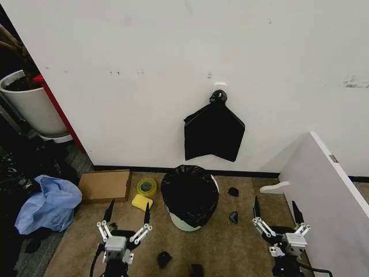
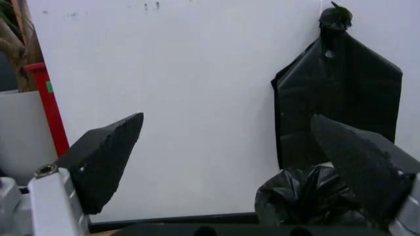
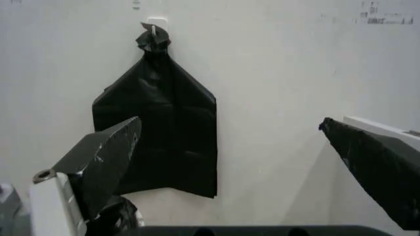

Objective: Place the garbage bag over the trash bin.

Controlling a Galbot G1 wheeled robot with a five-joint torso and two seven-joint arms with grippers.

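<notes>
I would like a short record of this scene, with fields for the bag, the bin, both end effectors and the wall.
garbage bag: black, draped over the bin's mouth
trash bin: cream-white bucket on the carpet, below the wall hook
left end effector: open, left of the bin, holding nothing
right end effector: open, right of the bin, holding nothing
wall: flat black bag bundle hanging

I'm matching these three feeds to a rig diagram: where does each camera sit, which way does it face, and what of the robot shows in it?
Head view: high on the robot, facing forward and down at the trash bin lined with the garbage bag; left gripper and right gripper show, both open.
Left wrist view: low, facing the wall; open left gripper frames the garbage bag.
Right wrist view: low, facing the wall; open right gripper.
Shared: all three show the hanging bag bundle.
</notes>
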